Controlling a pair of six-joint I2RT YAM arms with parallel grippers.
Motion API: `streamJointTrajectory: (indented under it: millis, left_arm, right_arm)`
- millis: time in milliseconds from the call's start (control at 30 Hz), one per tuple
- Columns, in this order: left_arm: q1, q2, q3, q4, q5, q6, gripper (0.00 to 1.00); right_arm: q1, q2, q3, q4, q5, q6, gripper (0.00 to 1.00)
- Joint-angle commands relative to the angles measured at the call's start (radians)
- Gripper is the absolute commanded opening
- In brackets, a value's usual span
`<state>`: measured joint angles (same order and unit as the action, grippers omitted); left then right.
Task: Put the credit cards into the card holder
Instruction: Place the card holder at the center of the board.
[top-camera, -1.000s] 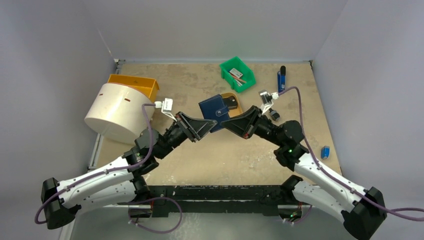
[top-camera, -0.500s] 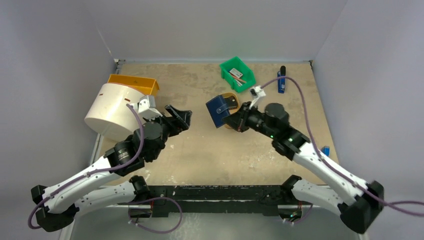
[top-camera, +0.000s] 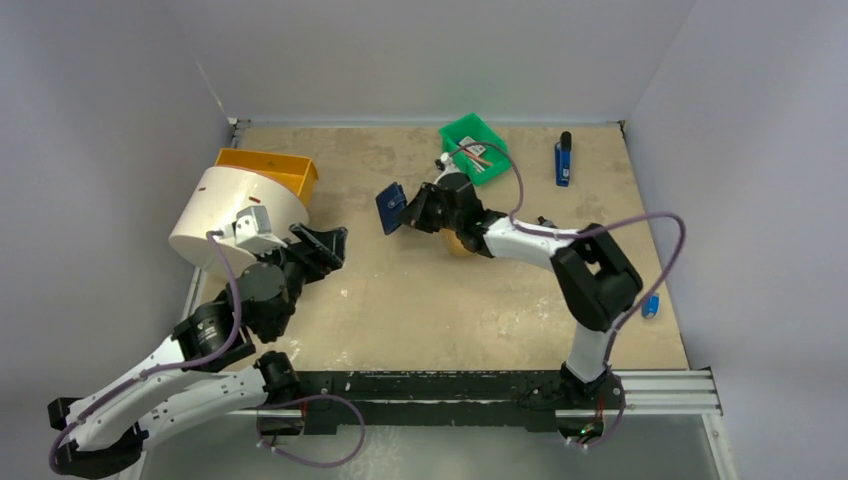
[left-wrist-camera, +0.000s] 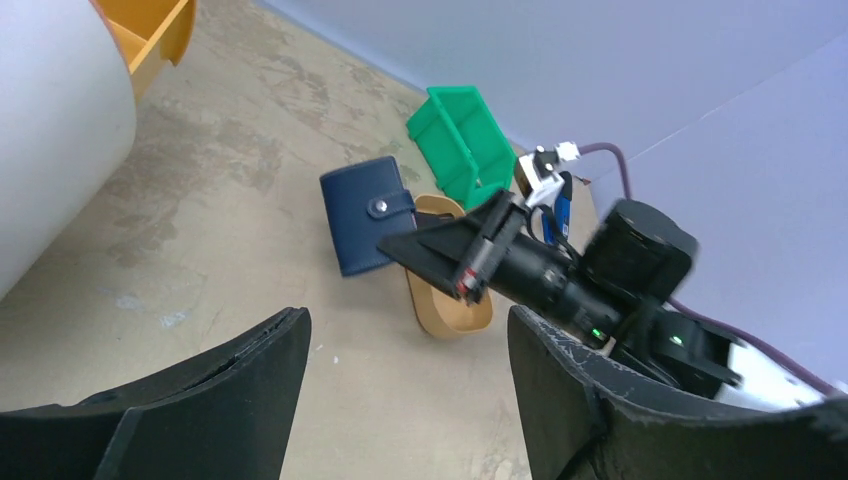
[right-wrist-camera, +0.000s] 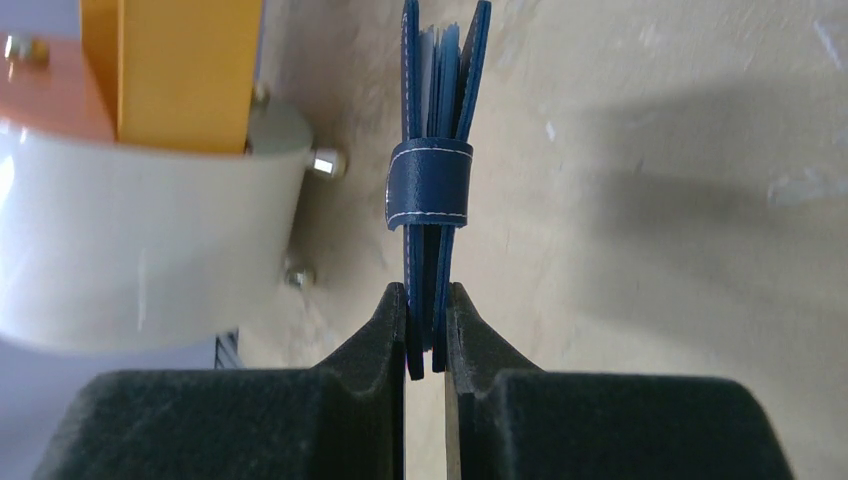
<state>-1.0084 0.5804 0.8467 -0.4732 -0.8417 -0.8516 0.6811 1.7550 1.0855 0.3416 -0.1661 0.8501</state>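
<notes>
The navy-blue card holder (top-camera: 390, 208) is held edge-up above the table, left of the green bin. My right gripper (top-camera: 408, 211) is shut on its lower edge. In the right wrist view the card holder (right-wrist-camera: 432, 180) stands edge-on between my fingers (right-wrist-camera: 392, 325), its snap tab wrapped round it and pale layers showing between the covers. My left gripper (top-camera: 325, 245) is open and empty, well left of it and near the white cylinder. In the left wrist view the card holder (left-wrist-camera: 365, 215) is ahead of my open gripper (left-wrist-camera: 405, 390). Card-like pieces (top-camera: 472, 150) lie in the green bin.
A big white cylinder (top-camera: 230, 215) and an orange bin (top-camera: 268, 165) stand at the left. The green bin (top-camera: 478, 140) is at the back. A tan oval tray (top-camera: 462, 242) lies under my right arm. A blue marker (top-camera: 563, 160) and a small blue object (top-camera: 651, 304) are at the right.
My right arm has carried the card holder off the tan tray, to the left and farther back. My left arm has drawn back to the left, away from the card holder.
</notes>
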Motion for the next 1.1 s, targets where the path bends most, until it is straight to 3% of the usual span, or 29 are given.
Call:
streamJointTrajectory:
  millis: [0,133,367,1067]
  left_arm:
    - [0.002,-0.062,-0.024,-0.038,-0.028,-0.018,0.70]
    - [0.002,-0.128,-0.043,-0.063,-0.044,-0.039,0.70]
    - [0.002,-0.151,-0.068,-0.009,0.089,0.010,0.66]
    - [0.002,-0.156,-0.087,-0.042,0.100,-0.014,0.64]
  right_arm:
    - [-0.009,0.133,0.141,0.150,0.118,0.158,0.00]
    - [-0.010,0.236,0.244,0.127,0.175,0.180,0.00]
    - [-0.019,0.351,0.329,0.182,0.280,0.219,0.00]
    - [-0.035,0.484,0.458,0.038,0.169,0.174,0.01]
